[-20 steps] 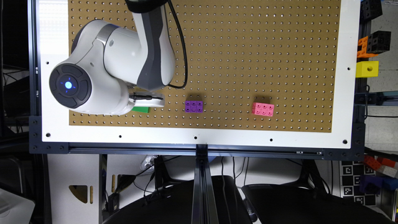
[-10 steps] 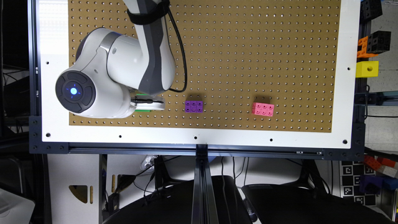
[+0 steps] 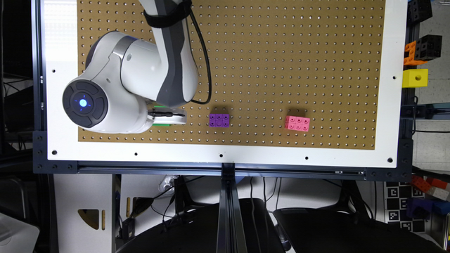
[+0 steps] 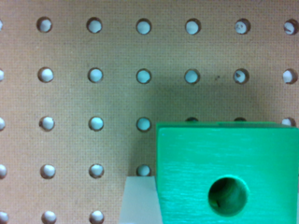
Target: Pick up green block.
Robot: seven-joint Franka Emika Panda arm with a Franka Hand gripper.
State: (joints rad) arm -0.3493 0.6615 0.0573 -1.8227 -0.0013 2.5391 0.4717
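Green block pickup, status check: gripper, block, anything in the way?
Gripper low over the pegboard, one finger against the green block; closure unconfirmed. Purple brick and pink brick stand apart, not obstructing.

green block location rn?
Exterior view: the green block sits low on the pegboard, mostly hidden under the tool, to the exterior view's left of the purple brick. In the wrist view it lies close below the camera.

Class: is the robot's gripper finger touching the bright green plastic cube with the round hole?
Touching. In the wrist view one pale finger lies flush against the side of the bright green plastic cube, no gap visible.
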